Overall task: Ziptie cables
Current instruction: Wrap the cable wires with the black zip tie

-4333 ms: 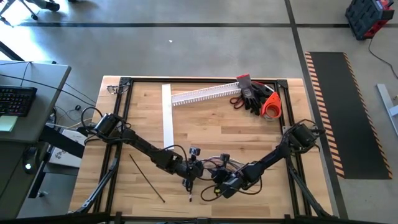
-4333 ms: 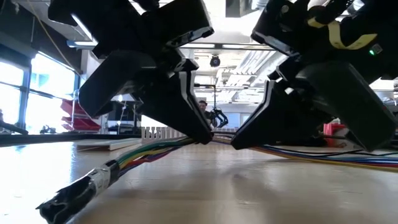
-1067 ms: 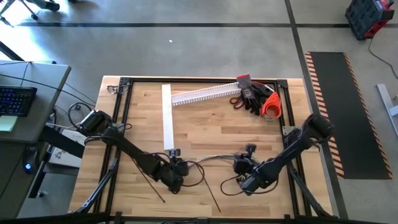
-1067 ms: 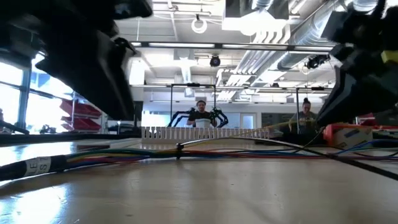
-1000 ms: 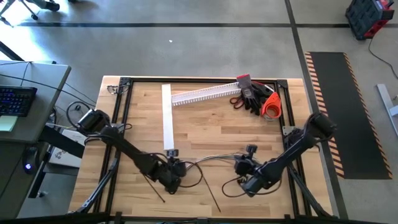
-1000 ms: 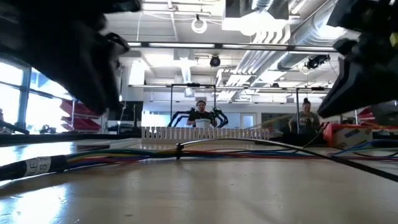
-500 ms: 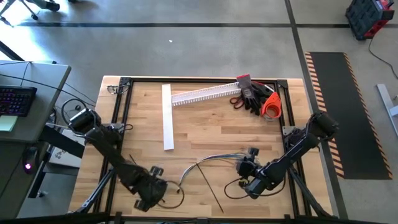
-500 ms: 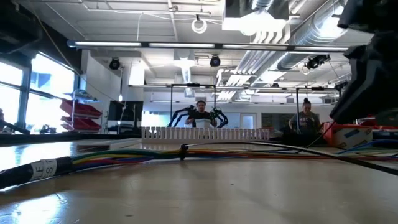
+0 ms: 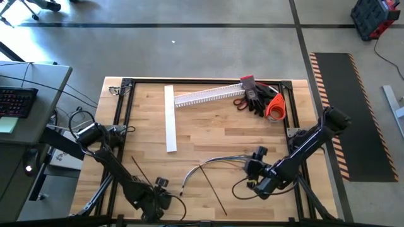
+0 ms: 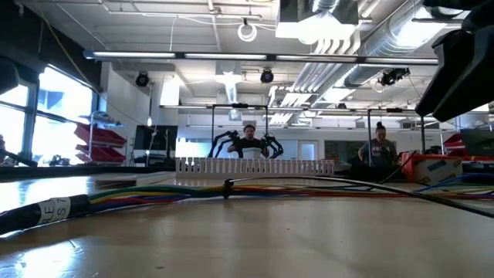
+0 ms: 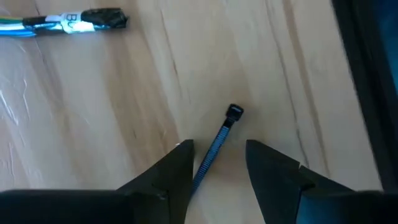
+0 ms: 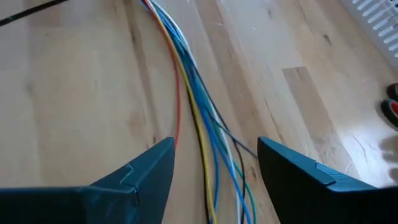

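The cables point(image 9: 218, 161) lie on the wood as a loose arc, and their taped, labelled end point(image 11: 74, 22) rests flat on the table. In the low view the cables point(image 10: 154, 193) run level across the tabletop. One ziptie point(image 9: 142, 170) lies at the near left and a second ziptie point(image 9: 213, 192) lies near the middle. My left gripper point(image 9: 164, 200) is by the near edge, pointing down. It is open, its fingers on either side of the first ziptie's strip point(image 11: 211, 155), just behind the head point(image 11: 234, 112). My right gripper point(image 12: 214, 180) hangs open above the cables point(image 12: 199, 118), at the near right point(image 9: 252, 178).
A flat white strip point(image 9: 169, 116) and a white slotted channel point(image 9: 205, 96) lie at the far side. Black gloves point(image 9: 255, 98), red scissors and an orange tape roll point(image 9: 275, 108) sit at the far right. Black frame rails point(image 9: 123, 113) border the table. People stand in the room beyond point(image 10: 248, 143).
My left gripper has swung from beside the cables' taped end toward the table's near left, sinking over the ziptie there. The cables' taped end now lies farther left. My right gripper has risen a little above the cables.
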You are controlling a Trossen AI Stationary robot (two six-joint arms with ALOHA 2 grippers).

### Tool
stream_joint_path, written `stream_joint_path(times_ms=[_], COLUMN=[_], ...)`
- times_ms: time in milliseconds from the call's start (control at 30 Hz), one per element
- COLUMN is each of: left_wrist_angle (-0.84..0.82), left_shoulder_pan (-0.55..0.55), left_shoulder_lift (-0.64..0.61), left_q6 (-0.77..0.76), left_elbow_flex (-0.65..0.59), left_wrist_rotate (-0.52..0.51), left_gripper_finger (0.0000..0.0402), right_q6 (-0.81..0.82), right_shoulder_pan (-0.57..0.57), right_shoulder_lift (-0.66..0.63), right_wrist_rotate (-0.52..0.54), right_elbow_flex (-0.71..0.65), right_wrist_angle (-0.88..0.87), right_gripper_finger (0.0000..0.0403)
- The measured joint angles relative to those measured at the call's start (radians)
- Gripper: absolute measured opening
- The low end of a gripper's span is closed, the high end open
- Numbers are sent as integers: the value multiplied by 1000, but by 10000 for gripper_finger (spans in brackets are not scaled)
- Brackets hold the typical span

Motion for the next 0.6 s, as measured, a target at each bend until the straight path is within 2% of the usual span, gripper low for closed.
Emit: stream_joint_path(times_ms=[167,333,400,467,533,600], left_wrist_angle=[-6,-15,-18,-12,-6,-11], left_shoulder_pan=[1,6,17,29,40,57], left_shoulder_lift=[16,18,16,11,-2,-16], left_q6=[8,26,27,32,65,111], left_elbow_flex=[-2,-3,-4,-4,-7,-9], left_wrist_rotate=[-7,-43,-53,-73,-108,-204], left_gripper_finger=[100,34,10,7,5,1], right_q6=[-1,-68,-171,-307,-442,-559], right_shoulder_pan=[0,4,10,14,11,-1], right_shoulder_lift=[0,0,6,21,39,62], right_wrist_rotate=[3,56,111,138,129,91], right_elbow_flex=[0,0,0,0,0,0], right_wrist_angle=[31,149,270,411,544,657], right_gripper_finger=[210,202,201,200,200,200])
